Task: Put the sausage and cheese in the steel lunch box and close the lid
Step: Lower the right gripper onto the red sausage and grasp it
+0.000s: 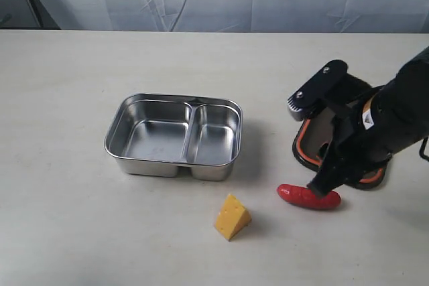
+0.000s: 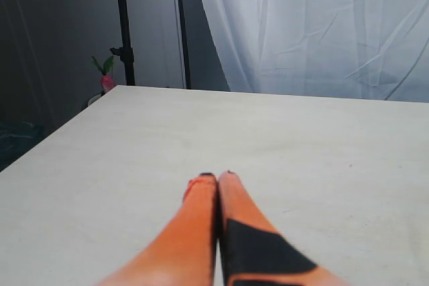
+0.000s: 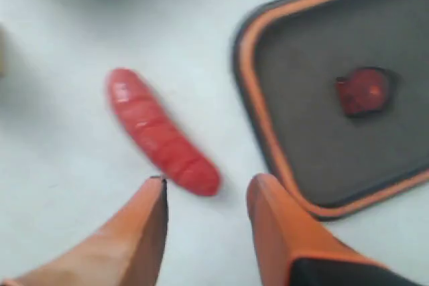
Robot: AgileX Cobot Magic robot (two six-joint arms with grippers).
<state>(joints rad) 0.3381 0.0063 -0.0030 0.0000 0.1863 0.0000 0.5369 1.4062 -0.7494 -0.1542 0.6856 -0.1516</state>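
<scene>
Beside the lid (image 3: pixel 315 118), a glossy red, slightly curved sausage (image 3: pixel 161 132)

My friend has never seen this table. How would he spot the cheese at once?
In the exterior view, find the shiny steel lunch box near the middle of the pale table. Just nearer the camera than its right corner, not touching it, sits the cheese, a small wedge. It alone is yellow-orange with flat faces; the sausage to its right is red, glossy and rounded.
</scene>
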